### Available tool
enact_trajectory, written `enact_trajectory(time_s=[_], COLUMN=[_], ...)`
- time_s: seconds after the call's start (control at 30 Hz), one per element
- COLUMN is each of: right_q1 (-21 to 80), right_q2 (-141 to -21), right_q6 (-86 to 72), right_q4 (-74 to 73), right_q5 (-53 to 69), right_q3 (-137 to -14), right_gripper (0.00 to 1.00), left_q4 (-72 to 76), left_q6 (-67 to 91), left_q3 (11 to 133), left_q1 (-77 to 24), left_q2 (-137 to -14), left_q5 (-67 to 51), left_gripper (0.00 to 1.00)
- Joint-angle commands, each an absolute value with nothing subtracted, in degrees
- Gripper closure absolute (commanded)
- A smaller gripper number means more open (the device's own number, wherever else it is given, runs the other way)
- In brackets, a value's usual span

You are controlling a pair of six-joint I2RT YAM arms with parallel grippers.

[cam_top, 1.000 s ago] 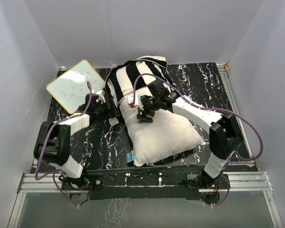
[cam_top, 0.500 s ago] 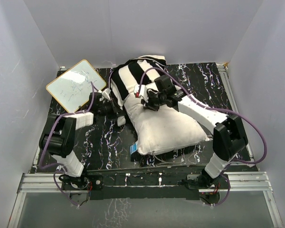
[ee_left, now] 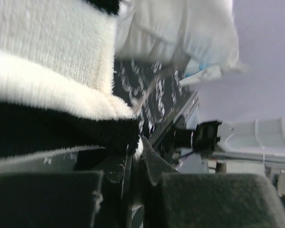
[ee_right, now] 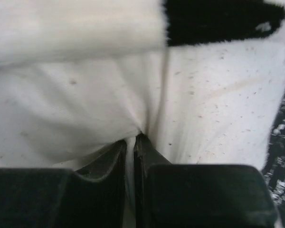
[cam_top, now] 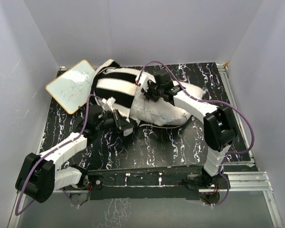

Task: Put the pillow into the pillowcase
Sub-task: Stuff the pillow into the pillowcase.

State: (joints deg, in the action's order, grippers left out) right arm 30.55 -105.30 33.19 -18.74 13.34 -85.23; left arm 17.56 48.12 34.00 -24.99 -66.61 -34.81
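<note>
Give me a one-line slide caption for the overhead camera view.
Left tool pinches the striped pillowcase edge while the right tool grips the white pillow, partly inside the case.

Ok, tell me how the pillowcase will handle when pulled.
Probably floppy: the pillowcase drapes and bunches over the pillow. Its fuzzy pile likely holds well in the left gripper, shut on its edge.

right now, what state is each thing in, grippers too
pillow, partly inside the pillowcase, right end sticking out
pillowcase, bunched over the pillow's left part, edge pinched
left gripper, shut on the pillowcase edge
right gripper, shut on a fold of the pillow
whiteboard, at the far left corner, scribbled on
</note>
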Motion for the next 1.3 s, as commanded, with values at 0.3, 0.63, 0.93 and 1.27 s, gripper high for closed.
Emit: enact_trajectory(time_s=[0.3,0.63,0.93,1.27], right_q1=[28.69,24.18,23.95,23.99], right_q2=[-92.9,-87.12,-93.16,-96.45], right_q6=[57.07,44.14,18.13,15.73], right_q4=[-35.36,-33.43,-11.37,-7.18], right_q5=[48.97,55.0,43.36,39.46], right_q3=[-68.34,-77.37,-73.52,-69.64], right_gripper=[0.56,0.28,0.25,0.3], left_q4=[-11.29,-23.61,-18.89,-14.0], left_q6=[33.25,28.72,25.01,21.16], left_q3=[38.94,57.21,66.51,67.45], left_q1=[-27.6,-27.95,-36.58,-37.0], left_q2=[-54.34,-55.2,-71.74,-82.13], left_q5=[-33.74,-8.11,12.36,22.59], left_gripper=[0.38,0.37,0.38,0.5])
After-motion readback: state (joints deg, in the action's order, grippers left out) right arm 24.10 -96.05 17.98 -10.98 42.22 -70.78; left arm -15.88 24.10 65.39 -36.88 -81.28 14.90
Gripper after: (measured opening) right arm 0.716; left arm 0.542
